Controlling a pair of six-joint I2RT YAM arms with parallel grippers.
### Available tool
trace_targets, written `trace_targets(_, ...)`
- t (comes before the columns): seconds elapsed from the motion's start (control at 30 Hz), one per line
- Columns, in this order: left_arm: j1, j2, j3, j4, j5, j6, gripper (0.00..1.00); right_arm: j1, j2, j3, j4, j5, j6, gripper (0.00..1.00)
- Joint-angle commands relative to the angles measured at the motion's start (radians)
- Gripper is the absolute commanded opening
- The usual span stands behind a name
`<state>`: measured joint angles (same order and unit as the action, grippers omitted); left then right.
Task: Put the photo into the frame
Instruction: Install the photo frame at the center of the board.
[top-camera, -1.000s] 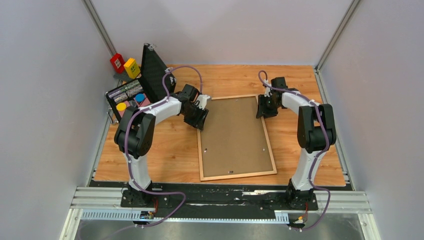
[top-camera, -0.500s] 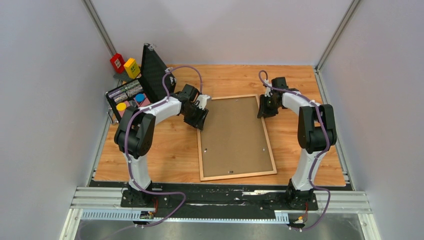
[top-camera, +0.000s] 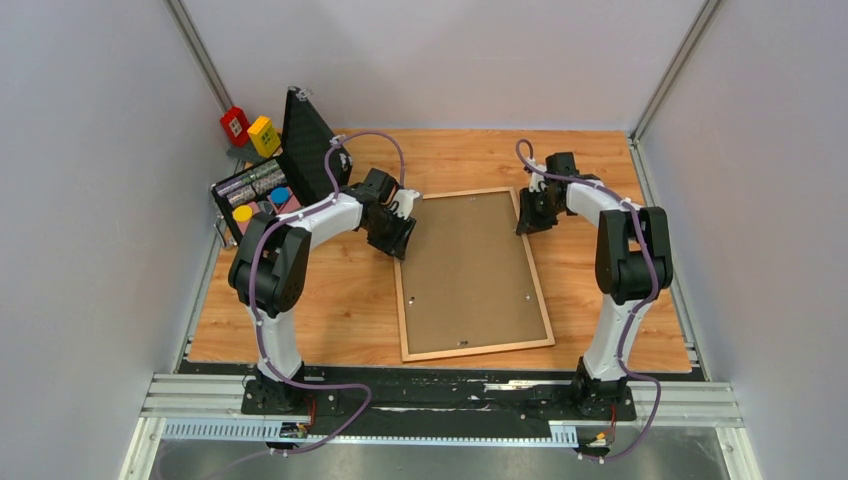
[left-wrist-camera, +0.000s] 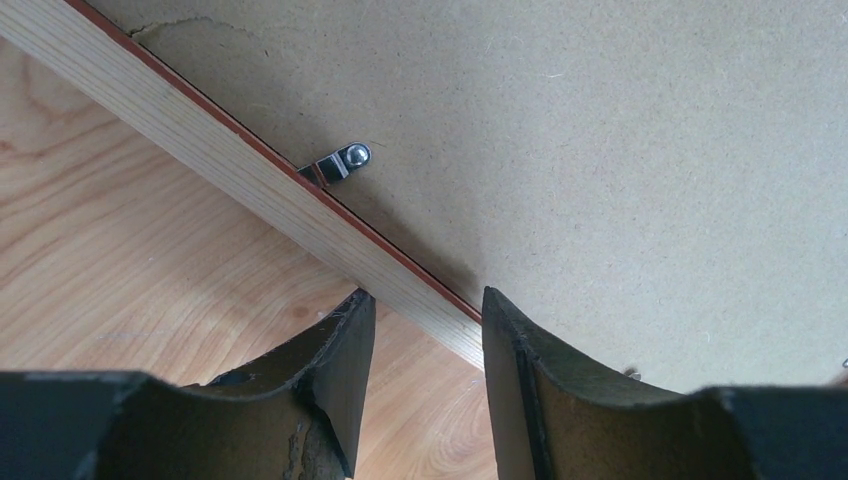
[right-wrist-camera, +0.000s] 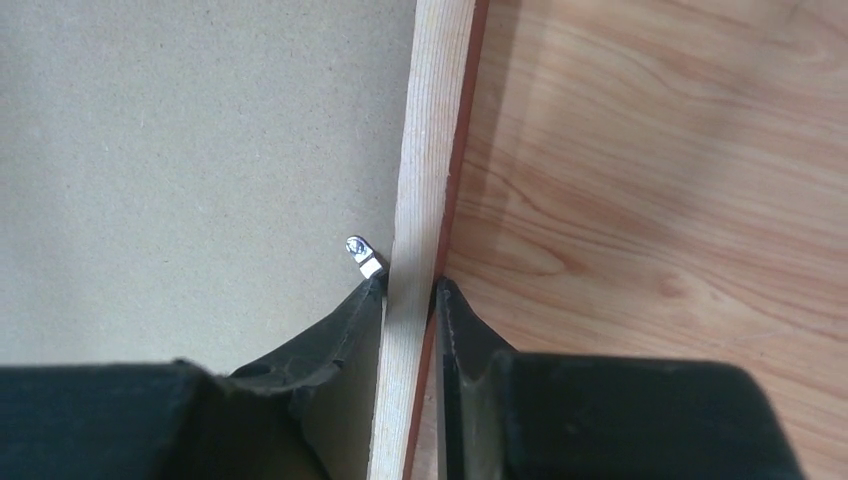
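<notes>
Right now the right claw (right-wrist-camera: 410, 285) is clenched on the frame (top-camera: 478, 351). Its two dark fingers (right-wrist-camera: 335, 335) press against either side of the pale wooden rail, which runs straight away from the claw between them. Just off the tip of the finger on the board side sits a small metal clip (right-wrist-camera: 362, 252), lying on the brown backing board (top-camera: 470, 265) that fills the frame. On the claw's other side is the bare wooden table (top-camera: 330, 310). The frame lies flat, back upward, between the two claws, each at one of its long rails near the far end. The left claw (left-wrist-camera: 425, 300) straddles the opposite rail, which crosses slantwise between its fingers, one finger over the table and the other over the board. Whether it squeezes the rail or only brackets it I cannot tell. A second clip (left-wrist-camera: 345, 160) shows ahead of that claw, at the rail's inner edge.
</notes>
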<state>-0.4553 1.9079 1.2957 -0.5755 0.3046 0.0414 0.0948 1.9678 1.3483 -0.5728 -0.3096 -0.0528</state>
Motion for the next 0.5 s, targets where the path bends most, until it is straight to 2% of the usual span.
trace_targets(0.0, -0.002, -0.010, 0.013, 0.005, 0.021, 0.019, 0.51, -0.016, 0.051, 0.045, 0.063, -0.039, -0.056, 0.12)
trace_targets(0.07, -0.002, -0.009, 0.013, 0.004, 0.021, 0.020, 0.51, -0.026, 0.055, 0.052, 0.063, -0.060, -0.060, 0.15)
trace_targets(0.27, -0.002, -0.010, 0.012, 0.002, 0.019, 0.024, 0.50, -0.034, 0.035, 0.054, 0.064, -0.094, -0.079, 0.36)
trace_targets(0.4, -0.002, -0.012, 0.013, 0.001, 0.018, 0.024, 0.50, -0.034, 0.007, 0.040, 0.063, -0.096, -0.084, 0.57)
trace_targets(0.47, -0.002, -0.012, 0.015, 0.001, 0.018, 0.025, 0.50, -0.033, -0.001, 0.036, 0.062, -0.089, -0.090, 0.59)
